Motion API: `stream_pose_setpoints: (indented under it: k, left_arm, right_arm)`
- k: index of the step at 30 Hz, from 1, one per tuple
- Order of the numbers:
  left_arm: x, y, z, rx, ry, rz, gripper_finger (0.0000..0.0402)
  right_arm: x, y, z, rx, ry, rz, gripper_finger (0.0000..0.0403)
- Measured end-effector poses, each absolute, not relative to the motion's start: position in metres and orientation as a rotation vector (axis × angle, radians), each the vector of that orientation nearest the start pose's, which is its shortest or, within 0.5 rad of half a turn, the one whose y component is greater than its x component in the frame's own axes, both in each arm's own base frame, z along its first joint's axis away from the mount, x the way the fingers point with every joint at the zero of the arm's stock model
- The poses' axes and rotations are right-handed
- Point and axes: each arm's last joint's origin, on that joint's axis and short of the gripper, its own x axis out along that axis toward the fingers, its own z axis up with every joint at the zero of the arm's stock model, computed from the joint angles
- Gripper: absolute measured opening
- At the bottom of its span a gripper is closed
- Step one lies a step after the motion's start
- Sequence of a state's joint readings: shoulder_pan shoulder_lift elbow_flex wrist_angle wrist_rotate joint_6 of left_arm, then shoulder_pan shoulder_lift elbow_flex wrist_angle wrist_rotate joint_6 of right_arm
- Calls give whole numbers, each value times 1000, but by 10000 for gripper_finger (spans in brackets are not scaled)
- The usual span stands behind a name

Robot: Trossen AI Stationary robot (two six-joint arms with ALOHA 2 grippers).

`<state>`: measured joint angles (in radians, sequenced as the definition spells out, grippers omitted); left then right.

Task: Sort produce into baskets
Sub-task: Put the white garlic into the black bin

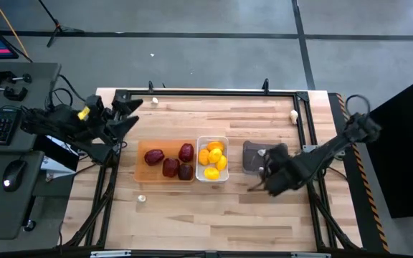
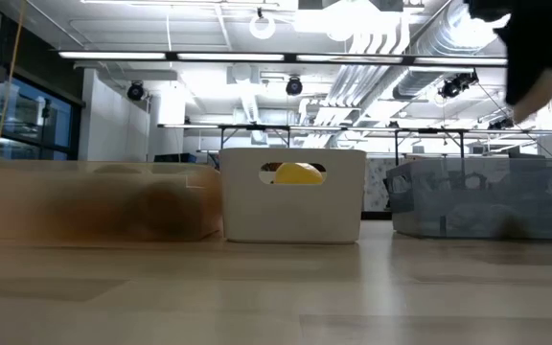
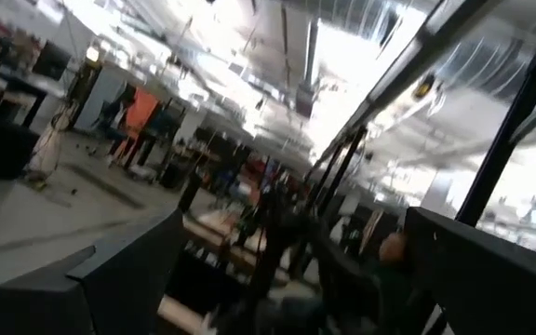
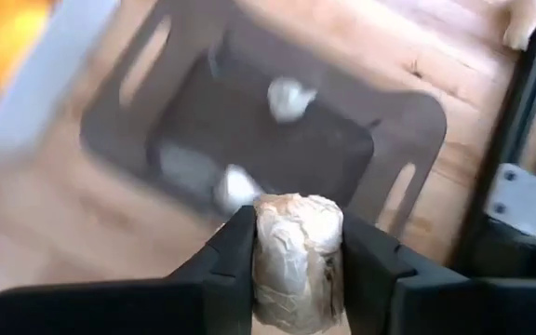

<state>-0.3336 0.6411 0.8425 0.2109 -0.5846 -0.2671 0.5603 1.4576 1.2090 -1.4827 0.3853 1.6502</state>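
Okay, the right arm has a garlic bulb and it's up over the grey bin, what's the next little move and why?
Probably open the right gripper and drop the garlic bulb. It is clamped between the fingers, and the grey bin lies just ahead of them with two white bulbs already inside. If the bulb hangs short of the rim, ease forward first. The left gripper waits open at the table's far left.
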Motion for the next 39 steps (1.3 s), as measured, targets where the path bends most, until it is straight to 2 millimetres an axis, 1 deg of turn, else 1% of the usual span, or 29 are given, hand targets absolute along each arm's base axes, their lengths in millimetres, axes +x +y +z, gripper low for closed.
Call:
stream_pose_setpoints:
  k: [2, 4, 9, 11, 14, 18, 21, 24, 27, 29, 31, 34, 36, 39]
  left_arm:
    - [121, -25, 401, -447, -357, 200, 397]
    - [123, -26, 397, -444, -314, 205, 397]
    - [128, -28, 389, -465, -247, 210, 397]
    - [131, -29, 387, -473, -225, 213, 397]
    - [135, -29, 385, -500, -217, 224, 397]
    - [137, -24, 384, -619, -211, 299, 397]
    - [136, -12, 386, -649, -89, 394, 397]
    - [135, 5, 382, -625, 102, 550, 397]
    - [141, 27, 373, -603, 300, 685, 397]
    - [150, 45, 363, -597, 420, 756, 397]
    - [157, 67, 350, -592, 535, 830, 397]
    - [168, 107, 326, -620, 701, 933, 397]
    - [171, 135, 310, -647, 791, 1001, 397]
    - [171, 174, 284, -707, 872, 1107, 397]
  right_arm:
    - [188, 97, 268, 626, 1007, -1069, 110]
    - [181, 86, 260, 725, 913, -1089, 135]
    - [169, 67, 229, 938, 793, -1139, 212]
    - [166, 61, 220, 989, 757, -1160, 238]
    - [164, 56, 218, 1008, 669, -1147, 265]
    - [161, 50, 225, 1013, 545, -1140, 276]
    - [162, 49, 230, 1069, 433, -1134, 277]
    - [164, 48, 230, 1125, 374, -1149, 277]
    - [167, 46, 228, 1151, 389, -1171, 277]
    - [167, 44, 227, 1165, 395, -1182, 277]
    - [169, 41, 225, 1184, 387, -1190, 277]
    - [173, 37, 223, 1184, 402, -1174, 277]
    - [176, 34, 222, 1150, 430, -1143, 277]
    - [180, 28, 223, 1085, 472, -1107, 277]
